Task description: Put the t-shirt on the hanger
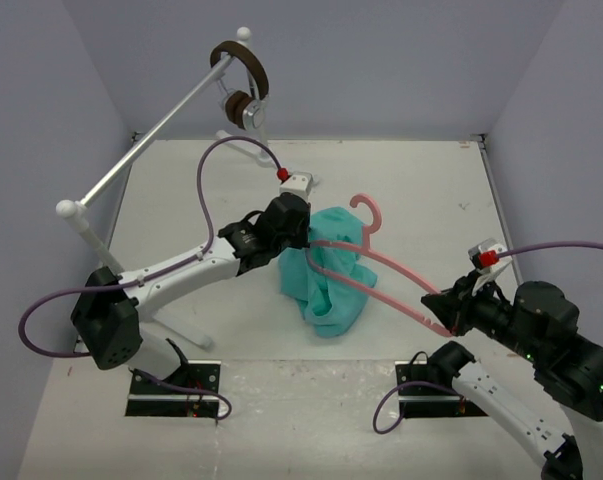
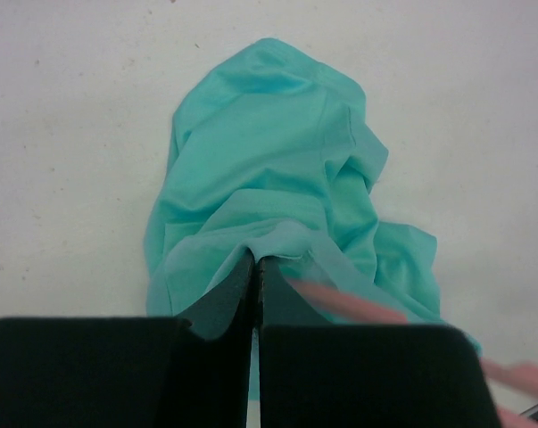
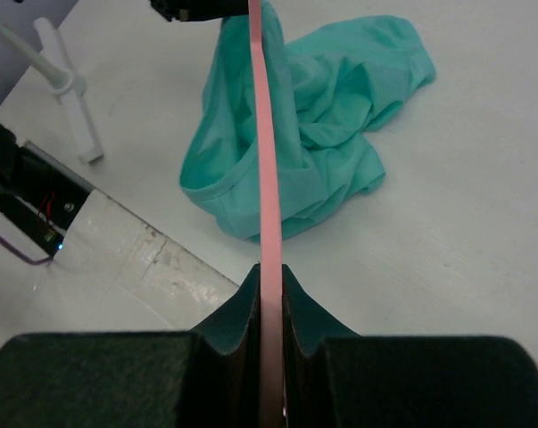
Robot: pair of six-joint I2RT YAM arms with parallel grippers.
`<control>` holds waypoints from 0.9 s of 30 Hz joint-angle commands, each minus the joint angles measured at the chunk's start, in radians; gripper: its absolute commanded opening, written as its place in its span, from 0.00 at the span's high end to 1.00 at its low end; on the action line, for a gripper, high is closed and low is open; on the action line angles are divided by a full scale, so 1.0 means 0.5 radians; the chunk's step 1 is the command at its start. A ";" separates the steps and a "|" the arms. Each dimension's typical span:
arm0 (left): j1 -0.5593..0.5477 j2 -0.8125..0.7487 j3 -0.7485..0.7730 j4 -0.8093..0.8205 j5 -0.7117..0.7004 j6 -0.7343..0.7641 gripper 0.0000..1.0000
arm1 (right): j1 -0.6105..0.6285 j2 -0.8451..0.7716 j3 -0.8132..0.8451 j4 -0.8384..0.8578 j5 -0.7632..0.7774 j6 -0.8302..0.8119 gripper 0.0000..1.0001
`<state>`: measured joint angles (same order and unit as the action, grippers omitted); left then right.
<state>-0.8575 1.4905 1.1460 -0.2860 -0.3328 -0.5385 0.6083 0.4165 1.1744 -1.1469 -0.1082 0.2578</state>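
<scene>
- Teal shirt (image 1: 331,275): lies bunched near the middle of the table (image 1: 431,190), between the two arms. Its lower part rests on the table; its upper part is drawn up toward the left jaws.
- Left jaws: closed on a fold at the upper left edge of the shirt. In the left wrist view the two black fingers meet with teal cloth (image 2: 269,152) pinched between their tips.
- Pink hanger (image 1: 391,270): tilted, held in the air over the shirt. The hook points to the far side of the table, just right of the shirt's top.
- Hanger bars: two bars run from the shirt to the near right, meeting at the corner in the right jaws. The opposite end passes into the cloth close to the left jaws; how far it goes in cannot be told.
- Right jaws: narrow, clamped on the near-right corner of the hanger. In the right wrist view the hanger (image 3: 267,178) appears edge-on, as a thin pink strip rising from between the fingers to the shirt (image 3: 331,98).
- Left wrist view: a short length of pink bar (image 2: 349,303) shows under thin cloth, right of the fingers.
- White rail stand (image 1: 151,130): stands at the far left, well apart from the shirt.
- Brown headphones (image 1: 243,80): hang at the far end of the rail.
</scene>
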 commanded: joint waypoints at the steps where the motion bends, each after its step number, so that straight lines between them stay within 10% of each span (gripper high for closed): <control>1: 0.012 -0.150 0.080 -0.057 0.036 0.020 1.00 | 0.001 0.041 -0.054 0.287 0.450 0.112 1.00; 8: 0.012 -0.235 0.243 -0.218 0.020 0.111 1.00 | 0.001 0.259 0.105 0.467 0.470 0.104 1.00; 16: 0.012 -0.095 0.895 -0.553 -0.011 0.293 1.00 | 0.001 0.373 -0.069 1.053 -0.449 0.176 1.00; 27: -0.029 -0.266 1.008 -0.673 0.202 0.369 1.00 | 0.001 0.197 -0.779 2.061 -0.051 0.425 1.00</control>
<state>-0.8597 1.4233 1.6306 -0.5939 -0.3009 -0.3967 0.6060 0.5109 0.8850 -0.4424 -0.1966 0.4106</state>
